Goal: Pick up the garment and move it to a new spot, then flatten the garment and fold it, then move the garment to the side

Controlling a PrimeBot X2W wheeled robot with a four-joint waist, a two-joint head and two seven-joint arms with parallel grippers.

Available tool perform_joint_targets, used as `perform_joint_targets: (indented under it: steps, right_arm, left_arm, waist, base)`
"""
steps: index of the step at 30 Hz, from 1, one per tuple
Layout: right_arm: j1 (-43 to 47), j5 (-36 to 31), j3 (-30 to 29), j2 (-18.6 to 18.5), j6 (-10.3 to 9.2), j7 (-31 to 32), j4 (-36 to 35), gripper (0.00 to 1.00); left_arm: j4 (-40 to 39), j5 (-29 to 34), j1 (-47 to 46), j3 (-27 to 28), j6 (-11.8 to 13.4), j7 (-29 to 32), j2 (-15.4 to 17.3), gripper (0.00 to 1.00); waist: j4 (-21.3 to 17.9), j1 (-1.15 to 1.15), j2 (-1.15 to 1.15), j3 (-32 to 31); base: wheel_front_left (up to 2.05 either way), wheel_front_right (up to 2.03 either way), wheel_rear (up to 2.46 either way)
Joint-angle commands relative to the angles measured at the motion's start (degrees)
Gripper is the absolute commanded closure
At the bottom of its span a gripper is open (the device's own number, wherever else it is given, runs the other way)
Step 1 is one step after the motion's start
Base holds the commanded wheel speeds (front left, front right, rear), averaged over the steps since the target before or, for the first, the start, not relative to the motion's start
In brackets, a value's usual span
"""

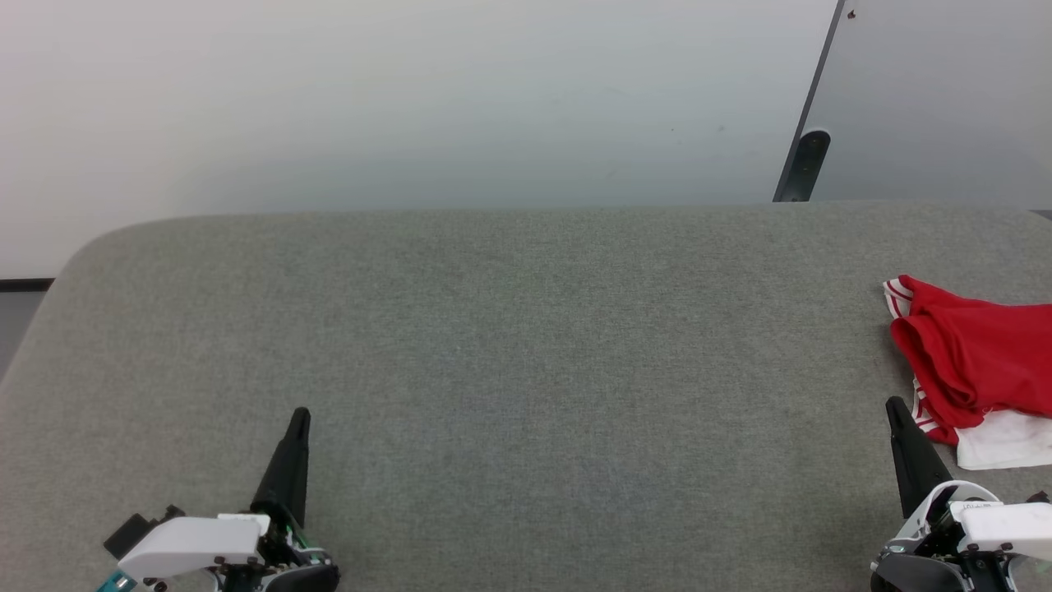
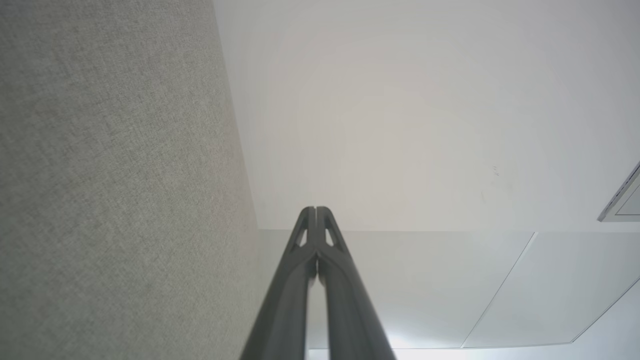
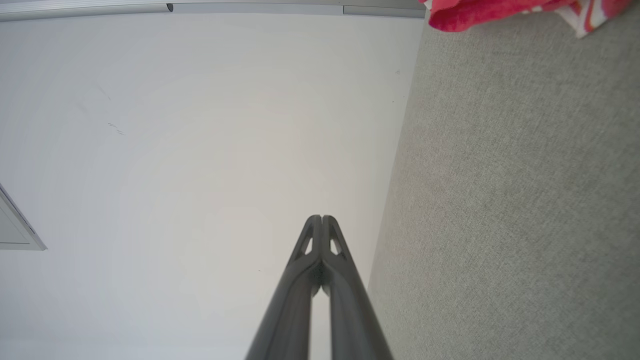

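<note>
In the head view a grey fabric-covered table (image 1: 493,370) spans the picture, its far edge rounded at the left corner, with a pale surface (image 1: 411,99) behind it and a dark post (image 1: 809,160) beside a grey panel (image 1: 945,99) at the upper right. The garment (image 1: 978,362) lies folded on the table at the far right, cut off by the picture's edge: a layered red mass with red-and-white striped trim along its left side and a white fabric part at its near end. The left gripper (image 1: 300,415) rises from the lower left, its 2 dark fingers drawn together to a point, holding nothing, well apart from the garment. The right gripper (image 1: 892,404) rises from the lower right, likewise closed and empty, its tip just beside the garment's striped near-left edge with a sliver of grey fabric showing between them. In the left wrist view the left gripper's 2 fingers meet at the tips, nothing caught between them; the table runs down that view's left side. In the right wrist view the right gripper's fingers are pressed together the same way, empty; the table takes that view's right side, and the garment shows in the top right corner as a red fold with a scrap of striped white cloth, apart from the fingertips
</note>
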Motion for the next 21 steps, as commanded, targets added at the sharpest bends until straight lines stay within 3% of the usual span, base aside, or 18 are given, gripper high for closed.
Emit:
perform_joint_targets:
  steps: [1, 21]
  right_arm:
    - [-0.11, 0.21, 0.06, 0.22, -0.02, 0.12, -0.13, 1.0]
    - [-0.11, 0.21, 0.06, 0.22, -0.02, 0.12, -0.13, 1.0]
  left_arm:
    - [-0.06, -0.18, -0.59, 0.14, -0.16, 0.17, 0.06, 1.0]
    - [-0.06, -0.19, -0.59, 0.14, -0.16, 0.17, 0.07, 1.0]
  waist:
    - [0.0, 0.0, 0.0, 0.0]
    - [0.0, 0.0, 0.0, 0.0]
  base:
    - [0.0, 0.0, 0.0]
    - [0.0, 0.0, 0.0]
